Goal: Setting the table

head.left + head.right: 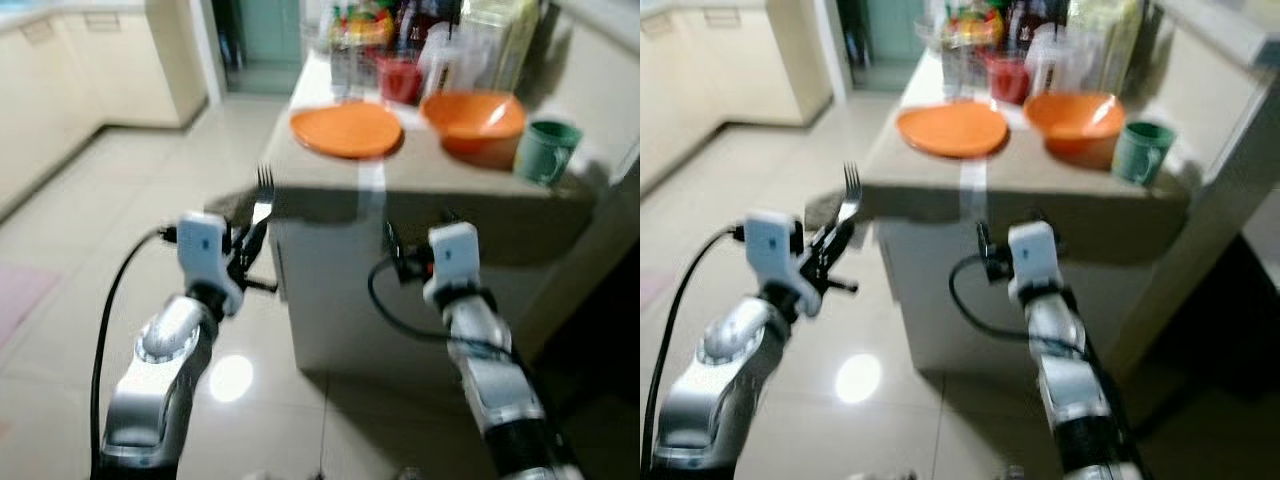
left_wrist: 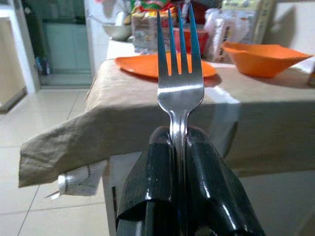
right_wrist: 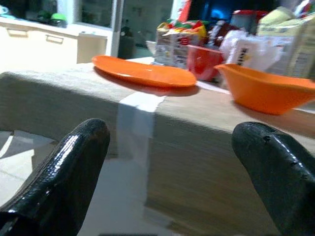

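Two end effectors before the table (image 1: 330,175): left (image 2: 179,142) clamping a fork (image 2: 179,73), right (image 3: 172,147) wide open.

Cloth-covered table (image 1: 420,175) under plate (image 1: 346,130), bowl (image 1: 474,122)

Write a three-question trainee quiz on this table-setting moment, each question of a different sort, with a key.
1. True or false: the left hand is shut on a fork with its tines pointing up.
2. Which orange dish sits nearest the green cup? A) the orange plate B) the orange bowl C) the red cup
3. Fill in: the right hand faces the table with its fingers ____ and holding nothing.

Key: 1 true; 2 B; 3 open.
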Robot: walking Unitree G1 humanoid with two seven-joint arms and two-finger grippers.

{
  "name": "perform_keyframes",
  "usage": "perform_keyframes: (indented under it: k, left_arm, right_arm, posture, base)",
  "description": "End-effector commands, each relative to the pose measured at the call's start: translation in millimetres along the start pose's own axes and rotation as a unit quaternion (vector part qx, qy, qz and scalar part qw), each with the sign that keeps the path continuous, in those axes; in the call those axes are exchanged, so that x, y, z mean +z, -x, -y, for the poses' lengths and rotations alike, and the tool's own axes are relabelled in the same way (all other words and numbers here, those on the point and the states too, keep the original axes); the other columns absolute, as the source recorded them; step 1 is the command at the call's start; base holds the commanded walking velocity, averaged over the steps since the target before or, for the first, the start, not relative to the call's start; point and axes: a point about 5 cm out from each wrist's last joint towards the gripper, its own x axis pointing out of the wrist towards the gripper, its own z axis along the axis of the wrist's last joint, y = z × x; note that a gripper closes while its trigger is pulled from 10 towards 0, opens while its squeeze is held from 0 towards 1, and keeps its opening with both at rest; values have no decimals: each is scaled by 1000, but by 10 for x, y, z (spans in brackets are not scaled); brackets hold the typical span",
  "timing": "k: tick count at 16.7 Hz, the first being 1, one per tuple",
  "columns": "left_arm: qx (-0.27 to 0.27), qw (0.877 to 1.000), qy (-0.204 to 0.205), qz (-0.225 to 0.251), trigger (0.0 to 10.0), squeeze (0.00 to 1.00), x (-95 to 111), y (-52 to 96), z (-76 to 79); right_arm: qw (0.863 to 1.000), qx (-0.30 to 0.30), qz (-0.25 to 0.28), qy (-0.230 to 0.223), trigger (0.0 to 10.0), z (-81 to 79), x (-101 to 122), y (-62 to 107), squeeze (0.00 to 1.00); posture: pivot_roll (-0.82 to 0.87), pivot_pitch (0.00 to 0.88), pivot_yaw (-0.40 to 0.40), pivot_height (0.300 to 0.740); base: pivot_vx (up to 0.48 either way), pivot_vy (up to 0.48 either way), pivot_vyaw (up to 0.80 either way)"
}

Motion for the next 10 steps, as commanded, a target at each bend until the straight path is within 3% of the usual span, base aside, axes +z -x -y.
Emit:
perform_keyframes:
  k: [1, 6, 10]
  left_arm:
    - [-13, 1000, -5, 14, 0, 0, 55, -14, 39]
    - [-20, 999, 10, 26, 0, 0, 88, -34, 85]
    - [-25, 999, 12, 33, 0, 0, 105, -68, 111]
  right_arm:
    - [1000, -4, 3, 1, 10000, 21, 21, -21, 0]
    - [1000, -1, 3, 3, 10000, 23, 17, -67, 0]
    - [1000, 2, 4, 5, 10000, 16, 18, -99, 0]
  posture:
    - [-116, 0, 73, 736]
    - [-120, 0, 68, 736]
    - [-119, 0, 66, 736]
  base:
    - [0, 0, 0]
    - [0, 0, 0]
    - [0, -480, 0]
